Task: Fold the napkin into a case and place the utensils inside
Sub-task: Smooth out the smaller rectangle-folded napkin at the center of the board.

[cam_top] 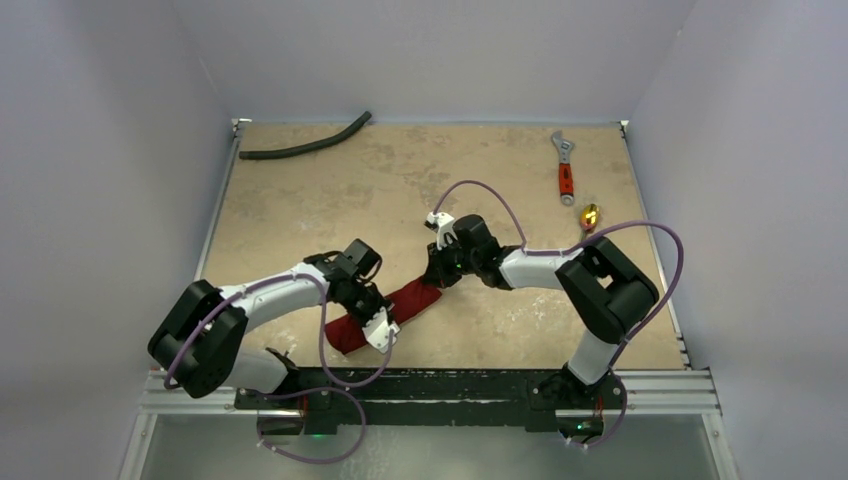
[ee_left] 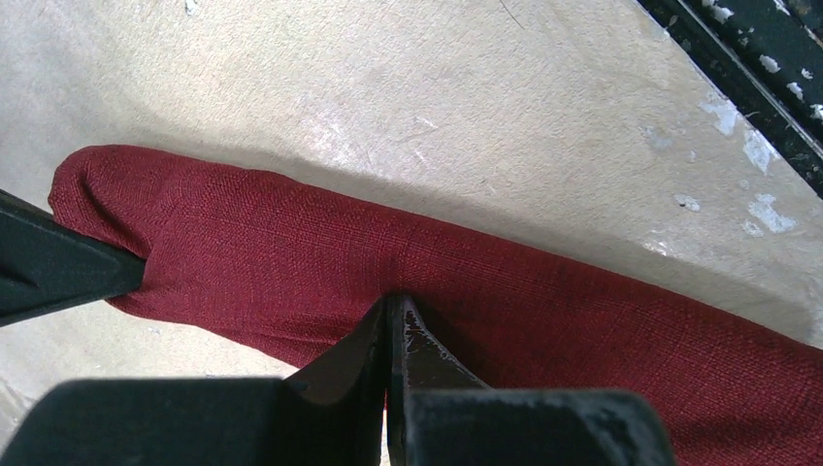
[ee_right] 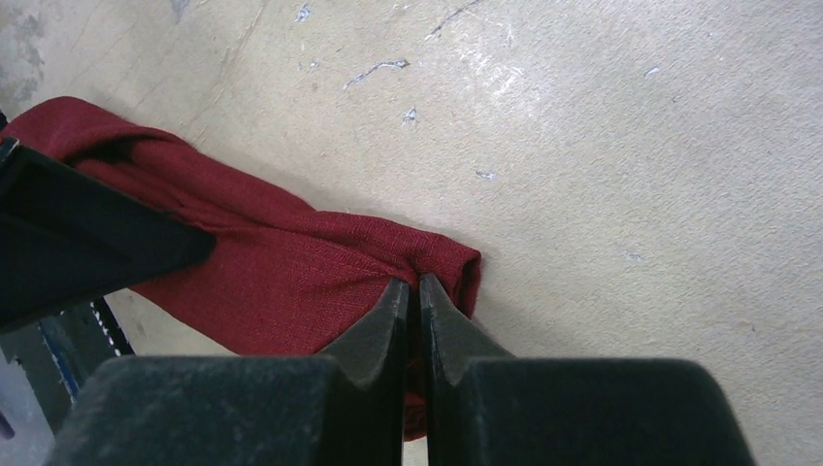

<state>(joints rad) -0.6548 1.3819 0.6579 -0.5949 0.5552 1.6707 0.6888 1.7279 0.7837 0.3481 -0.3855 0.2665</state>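
Note:
The dark red napkin [cam_top: 400, 305] lies bunched into a narrow strip, slanting across the near middle of the table. My left gripper [cam_top: 382, 318] is shut at its lower-left part; in the left wrist view its tips [ee_left: 396, 303] pinch a small pucker of the napkin [ee_left: 543, 301]. My right gripper [cam_top: 440, 276] is shut on the strip's upper-right end; in the right wrist view cloth shows between its jaws [ee_right: 415, 283], at the end of the napkin [ee_right: 291, 282]. One gold utensil [cam_top: 590, 215] lies far right, apart from the cloth. Nothing is seen inside the strip.
A red-handled silver wrench [cam_top: 565, 170] lies at the back right, just beyond the gold piece. A black hose [cam_top: 305, 146] lies along the back left edge. The black base rail [cam_top: 450, 385] runs along the near edge, close in front of the napkin.

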